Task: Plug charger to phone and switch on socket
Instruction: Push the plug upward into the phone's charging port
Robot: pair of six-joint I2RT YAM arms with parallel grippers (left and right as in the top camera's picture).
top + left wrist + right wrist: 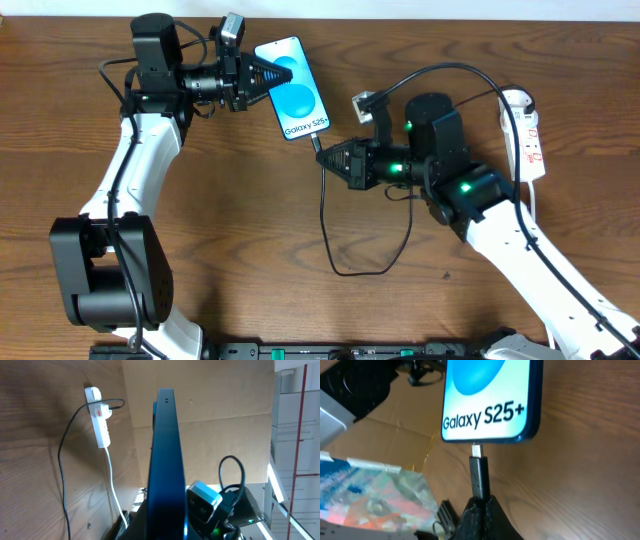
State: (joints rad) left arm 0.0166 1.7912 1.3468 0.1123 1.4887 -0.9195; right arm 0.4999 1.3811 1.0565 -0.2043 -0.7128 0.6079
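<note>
The phone (293, 88) is held in the air at the back centre, screen up, reading "Galaxy S25+" (485, 415). My left gripper (262, 75) is shut on its left long side; in the left wrist view the phone shows edge-on (166, 460). My right gripper (328, 158) is shut on the charger's small plug (479, 474), whose metal tip sits just at the phone's bottom edge; I cannot tell if it is inserted. The black charger cable (325, 225) loops over the table and runs to the socket (527, 130), a white power strip at the right, also seen in the left wrist view (100, 420).
The socket's thick white cord (112, 482) trails from the strip toward the table's near side. The black cable loop lies on the wood between the two arms. A colourful patterned object (375, 492) shows at the left of the right wrist view.
</note>
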